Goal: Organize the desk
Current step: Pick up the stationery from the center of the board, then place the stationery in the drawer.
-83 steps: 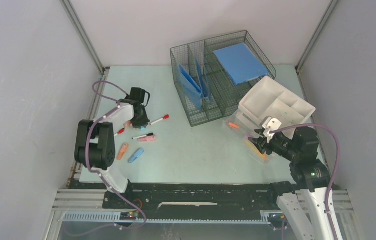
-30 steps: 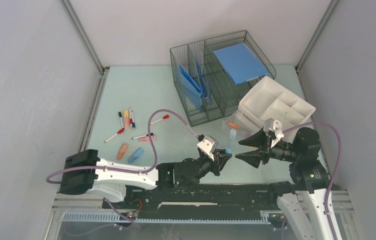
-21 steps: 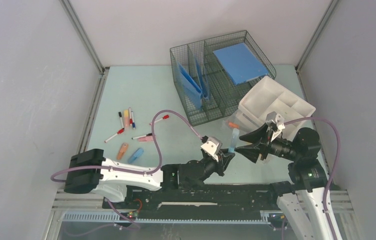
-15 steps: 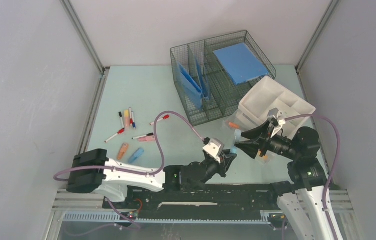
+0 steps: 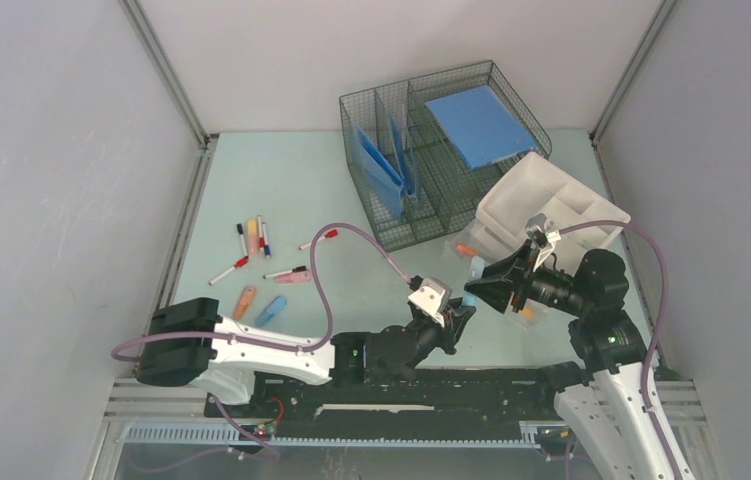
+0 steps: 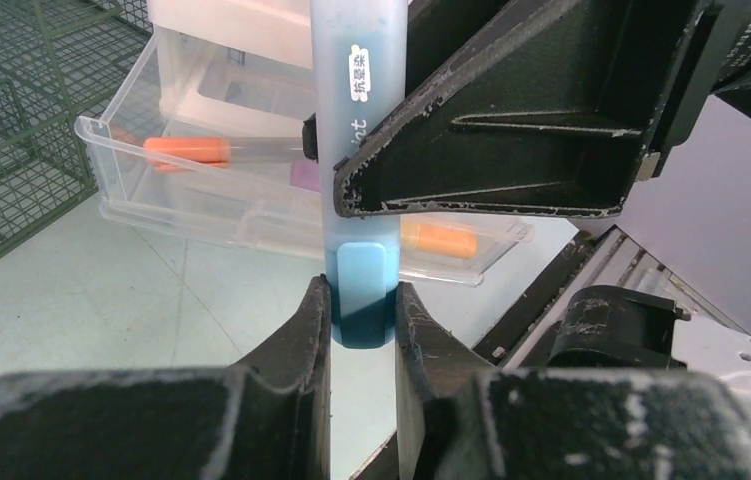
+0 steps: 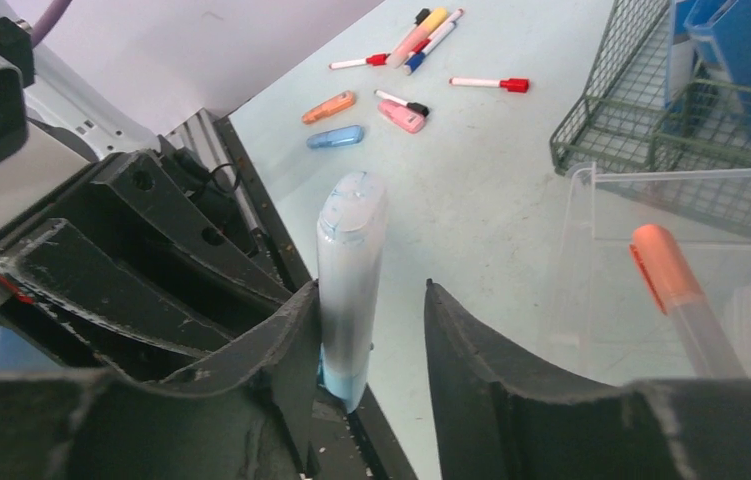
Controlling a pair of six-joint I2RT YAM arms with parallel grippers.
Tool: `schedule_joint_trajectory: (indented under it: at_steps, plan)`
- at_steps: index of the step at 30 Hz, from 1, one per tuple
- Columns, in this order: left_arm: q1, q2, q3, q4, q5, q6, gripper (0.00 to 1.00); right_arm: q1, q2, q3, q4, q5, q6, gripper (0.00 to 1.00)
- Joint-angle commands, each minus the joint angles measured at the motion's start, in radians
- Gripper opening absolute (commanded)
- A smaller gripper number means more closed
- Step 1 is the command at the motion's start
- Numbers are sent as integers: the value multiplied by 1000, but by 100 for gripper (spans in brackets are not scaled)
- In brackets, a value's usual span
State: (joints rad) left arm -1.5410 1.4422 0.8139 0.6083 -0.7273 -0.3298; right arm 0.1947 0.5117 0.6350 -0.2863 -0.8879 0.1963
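A pale blue highlighter (image 5: 473, 272) stands upright above the mint-green desk (image 5: 291, 190), in front of the clear drawer. My left gripper (image 5: 456, 312) is shut on its blue cap end (image 6: 361, 300) from below. My right gripper (image 5: 478, 285) has its jaws around the upper barrel (image 7: 349, 260). One right finger (image 7: 296, 330) touches the barrel. The other finger (image 7: 451, 340) stands apart from it, so that gripper is open. In the left wrist view the right finger (image 6: 511, 130) crosses in front of the barrel (image 6: 356, 120).
A clear drawer (image 5: 496, 262) with orange markers (image 7: 663, 262) lies by a white organiser (image 5: 551, 205). A wire basket (image 5: 431, 150) holds blue folders. Loose markers (image 5: 256, 240), an orange highlighter (image 5: 244, 301) and a blue one (image 5: 271, 310) lie at the left.
My left arm swung from the loose markers across to the right, carrying the blue highlighter. My right gripper moved left onto it and its jaws came around the barrel.
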Motion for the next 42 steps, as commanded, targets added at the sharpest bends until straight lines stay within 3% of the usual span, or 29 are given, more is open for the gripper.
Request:
schedule_joint_trajectory:
  at_steps: [1, 5, 11, 17, 20, 24, 26, 34, 42]
  plan:
    - [-8, 4, 51, 45, -24, 29, 0, 18, 9, -12, 43, 21, 20, 44]
    - [-8, 2, 51, 45, -2, 36, 4, 23, 12, -15, 50, 8, 12, 29]
    - [-9, -16, 39, 45, 18, 35, 30, 23, 11, -15, 55, -18, -7, 0]
    - [-7, -71, -13, 51, 102, 54, 71, 20, -8, -15, 54, -28, -78, 0]
    - [-8, -104, -44, 52, 135, 66, 84, 11, -26, -14, 47, -29, -132, 0]
    - [-7, -162, -86, 26, 127, 80, 95, -14, -28, 23, -20, -20, -225, 0]
    - [-7, -196, -105, -3, 102, 83, 99, -25, -26, 44, -57, -5, -276, 0]
    - [-4, -317, -199, -108, -3, 48, 100, -73, -48, 111, -204, -2, -502, 0]
    - [5, -428, -301, -172, -85, -17, 100, -128, -88, 143, -238, 95, -546, 0]
